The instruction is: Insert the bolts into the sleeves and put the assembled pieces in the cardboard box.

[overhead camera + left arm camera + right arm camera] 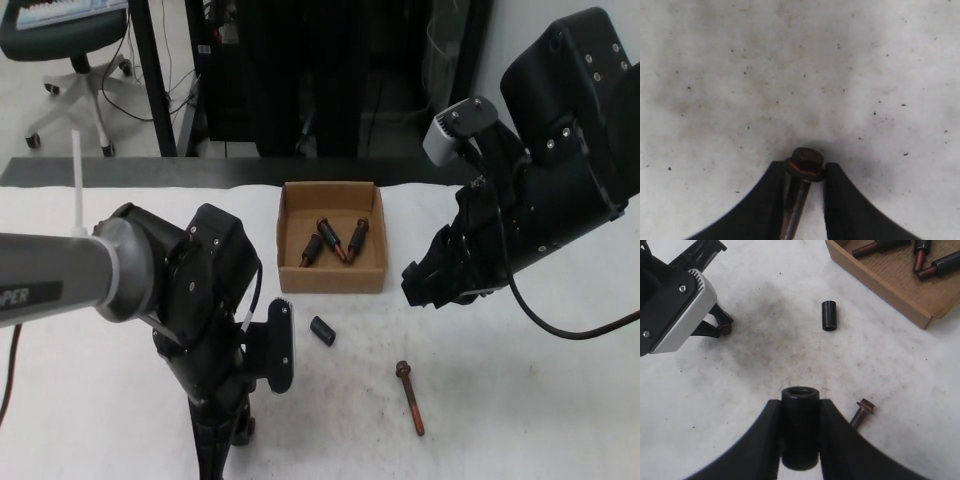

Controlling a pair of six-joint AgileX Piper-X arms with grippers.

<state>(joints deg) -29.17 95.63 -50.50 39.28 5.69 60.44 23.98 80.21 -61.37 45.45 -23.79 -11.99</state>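
Clenched in left gripper (805, 172), 1 rusty hex-head bolt (803, 162); in right gripper (800, 407), 1 short black tubular sleeve (800, 435). Align axes squarely before pushing.

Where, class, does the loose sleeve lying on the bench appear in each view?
High view: the loose sleeve lies just in front of the cardboard box, on the camera's side.
Left wrist view: not in it.
Right wrist view: the loose sleeve lies alone, a little off the cardboard box.
Shared landmark: the cardboard box.
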